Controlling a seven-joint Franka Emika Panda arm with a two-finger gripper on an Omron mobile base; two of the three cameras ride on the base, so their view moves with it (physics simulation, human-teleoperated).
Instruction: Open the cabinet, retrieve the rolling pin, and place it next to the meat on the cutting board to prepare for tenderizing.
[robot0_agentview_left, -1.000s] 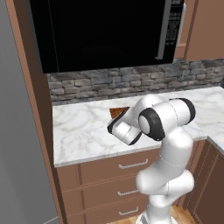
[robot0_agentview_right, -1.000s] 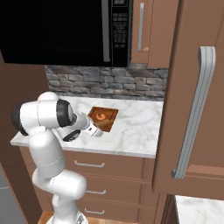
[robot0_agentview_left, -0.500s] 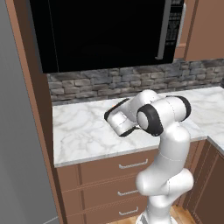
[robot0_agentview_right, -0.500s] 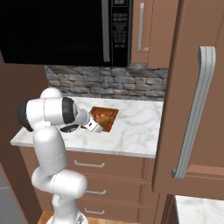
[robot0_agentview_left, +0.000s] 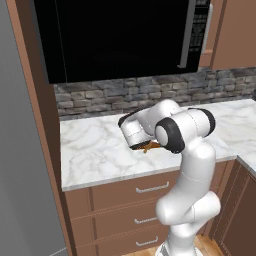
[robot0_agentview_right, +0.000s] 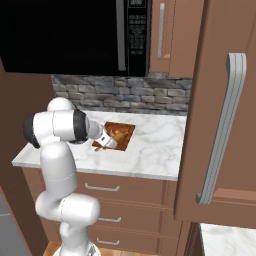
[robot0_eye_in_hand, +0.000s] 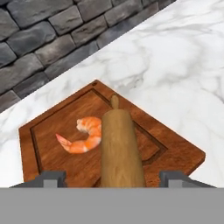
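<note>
A: Position check. The pincer hangs low over the cutting board; the rolling pin lies between its fingertips and points toward the stone wall.

B: Jaws?

A: Apart. Each tip stands clear of the wood, a gap on either side. A second ago they were narrower, set on the pin, so the hold has just been let go.

B: And the pin itself?

A: On the board, lengthwise, just beside the shrimp (the "meat" here, pink and curled); from the hand view they look to be touching or nearly so.

B: From the base?

A: In the right base view the arm reaches across the table to the board. Half a second ago the wrist stood a little nearer the robot. The cabinet door stands open, close to the camera.

B: Meaning for the job?

A: My reading: the placing step looks done or all but done. What remains is lifting straight away without nudging the pin, which could roll off the board.
</note>
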